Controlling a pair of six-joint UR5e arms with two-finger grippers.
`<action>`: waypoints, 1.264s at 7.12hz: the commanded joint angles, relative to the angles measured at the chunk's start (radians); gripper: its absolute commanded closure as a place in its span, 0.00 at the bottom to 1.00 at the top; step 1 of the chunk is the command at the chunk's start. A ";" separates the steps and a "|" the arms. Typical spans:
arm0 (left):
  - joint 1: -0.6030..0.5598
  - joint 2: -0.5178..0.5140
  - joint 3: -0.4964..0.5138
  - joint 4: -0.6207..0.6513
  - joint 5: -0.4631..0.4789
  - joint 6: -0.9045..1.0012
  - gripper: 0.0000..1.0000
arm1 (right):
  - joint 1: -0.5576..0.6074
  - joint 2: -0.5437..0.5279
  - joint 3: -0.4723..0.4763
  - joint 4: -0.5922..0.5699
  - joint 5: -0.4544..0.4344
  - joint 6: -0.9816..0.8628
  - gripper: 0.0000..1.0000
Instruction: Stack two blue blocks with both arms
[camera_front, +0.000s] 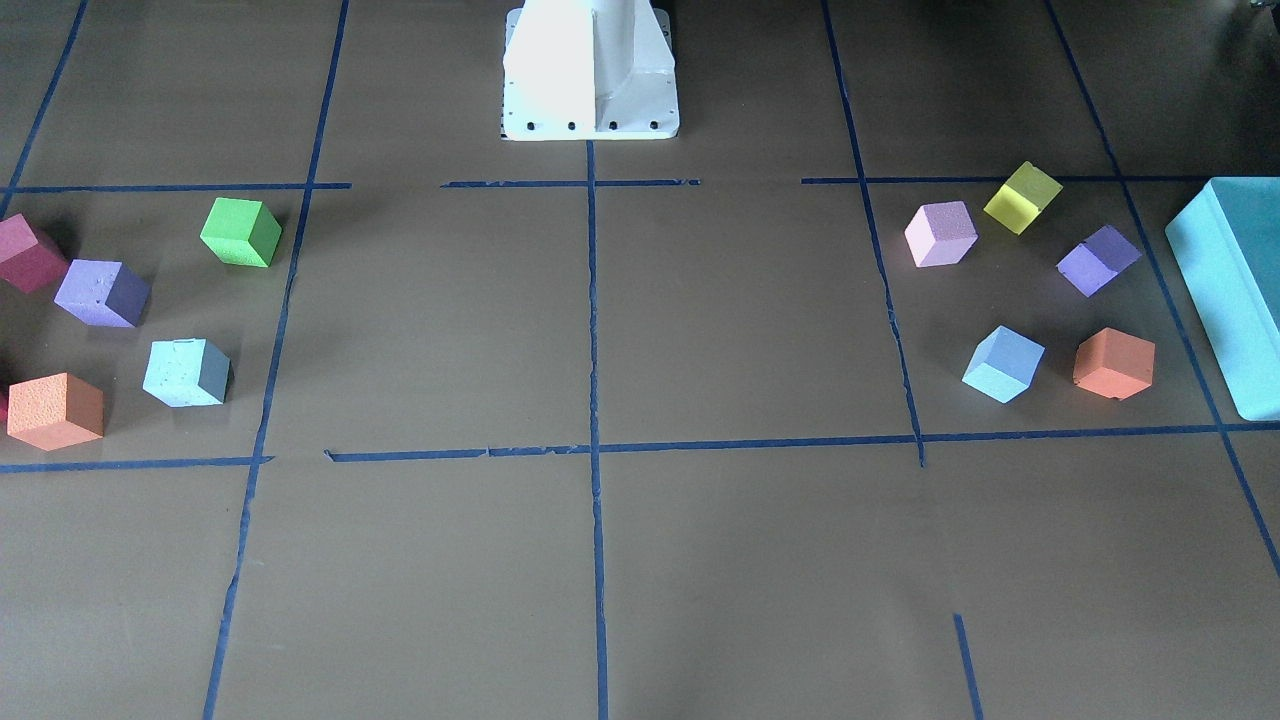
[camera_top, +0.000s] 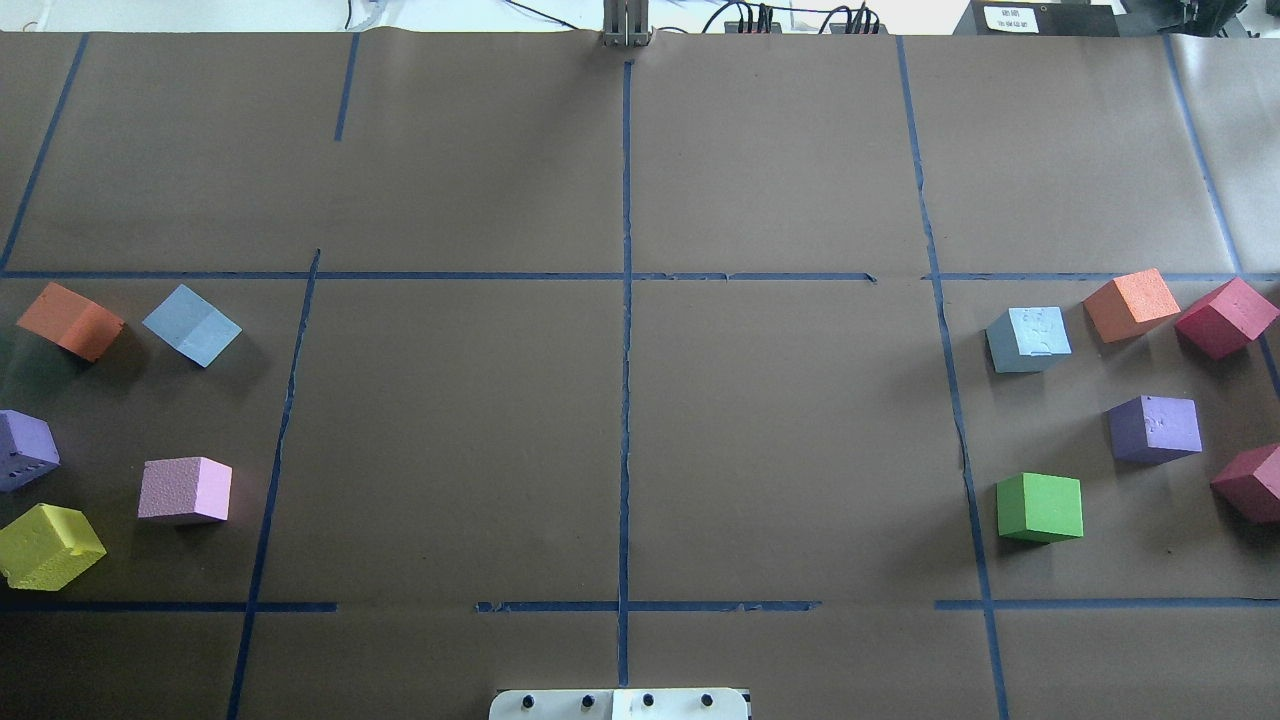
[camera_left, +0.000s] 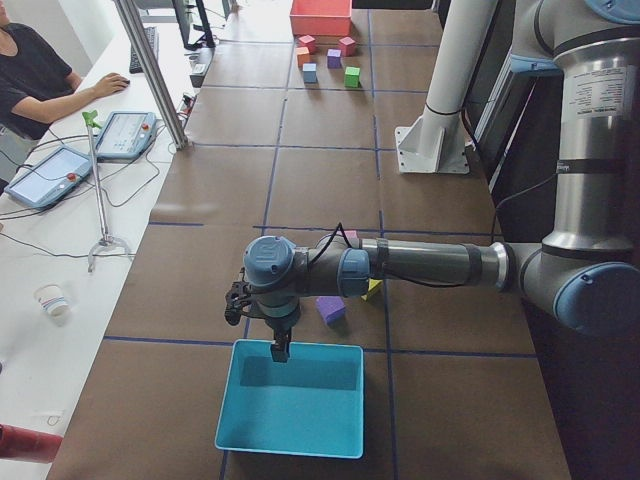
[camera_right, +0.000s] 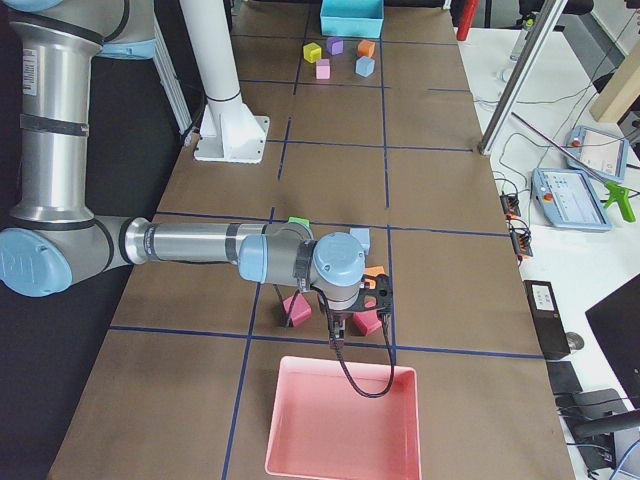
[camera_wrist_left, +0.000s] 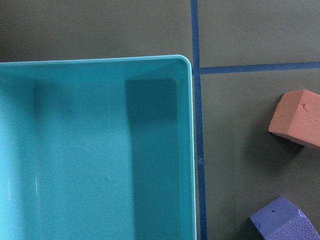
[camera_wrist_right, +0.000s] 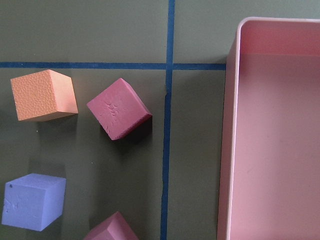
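Note:
One blue block (camera_top: 192, 325) lies on the table's left side in the overhead view, beside an orange cube (camera_top: 70, 320). It also shows in the front view (camera_front: 1003, 363). The other blue block (camera_top: 1028, 339) lies on the right side, shown in the front view (camera_front: 187, 372) and the exterior right view (camera_right: 360, 238). My left gripper (camera_left: 281, 351) hangs over the teal box (camera_left: 290, 425), away from the cubes. My right gripper (camera_right: 337, 341) hangs over the near edge of the pink tray (camera_right: 285, 440). I cannot tell whether either is open or shut. Neither wrist view shows fingers or a blue block.
Other cubes surround each blue block: purple (camera_top: 25, 450), pink (camera_top: 185, 490) and yellow (camera_top: 48, 545) on the left; orange (camera_top: 1130, 304), crimson (camera_top: 1225, 317), purple (camera_top: 1155, 428) and green (camera_top: 1040, 507) on the right. The white pedestal (camera_front: 590, 70) stands at the table's robot side.

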 joint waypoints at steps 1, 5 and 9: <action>0.000 0.000 -0.003 0.000 0.000 0.000 0.00 | 0.000 0.000 0.000 0.000 0.000 0.002 0.00; 0.000 0.000 -0.003 0.000 0.000 0.000 0.00 | 0.000 0.005 -0.002 0.000 0.002 0.000 0.00; 0.000 0.000 -0.006 -0.002 0.000 -0.001 0.00 | -0.009 0.069 0.009 0.002 0.003 0.002 0.00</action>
